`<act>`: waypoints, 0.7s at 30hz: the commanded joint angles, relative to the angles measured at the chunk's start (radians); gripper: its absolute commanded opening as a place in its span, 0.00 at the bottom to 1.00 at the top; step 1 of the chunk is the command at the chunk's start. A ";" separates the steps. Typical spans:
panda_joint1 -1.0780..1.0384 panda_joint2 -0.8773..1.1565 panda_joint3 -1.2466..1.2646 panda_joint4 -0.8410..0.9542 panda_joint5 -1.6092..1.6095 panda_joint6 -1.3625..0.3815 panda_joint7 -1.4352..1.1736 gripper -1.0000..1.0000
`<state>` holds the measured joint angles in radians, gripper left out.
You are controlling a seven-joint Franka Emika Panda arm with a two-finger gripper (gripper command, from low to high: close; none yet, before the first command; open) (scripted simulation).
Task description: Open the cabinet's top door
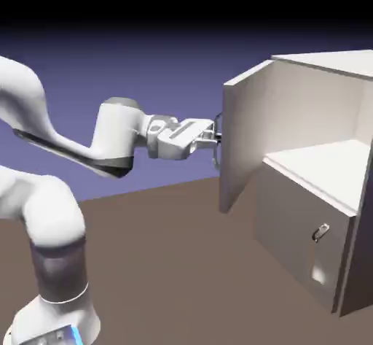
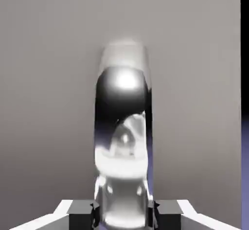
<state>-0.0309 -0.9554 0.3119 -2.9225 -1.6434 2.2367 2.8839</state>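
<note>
Arm [image 1: 113,136] in white rises at the exterior view's left and reaches right, its gripper [image 2: 124,215] level with the upper part of the open top door [image 1: 244,132]. The two fingers are clamped on the door's handle [image 2: 121,127], one on each side of the bar, which looks large and shiny in the hand view, with the door's flat grey face behind it. The door stands swung out from the cabinet [image 1: 324,103], which is at the exterior view's right on the brown floor [image 1: 167,263]; its white upper inside shows. Below, the lower door [image 1: 299,227] is closed, with a small handle [image 1: 320,232]. Farthest back is the blue-violet backdrop [image 1: 182,66], black toward the top.
</note>
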 commanded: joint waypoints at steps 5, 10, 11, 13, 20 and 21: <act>0.036 0.006 0.139 0.019 0.222 -0.147 -0.058 0.00; 0.055 0.071 0.304 0.094 0.437 -0.349 -0.084 0.00; 0.052 0.091 0.339 0.117 0.476 -0.393 -0.085 0.00; 0.036 0.135 0.410 0.169 0.548 -0.480 -0.082 0.00; -0.103 0.310 0.663 0.392 0.724 -0.774 -0.047 0.00; -0.131 0.334 0.699 0.425 0.741 -0.811 -0.039 0.00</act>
<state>-0.1622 -0.6228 1.0101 -2.4966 -0.9042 1.4265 2.8444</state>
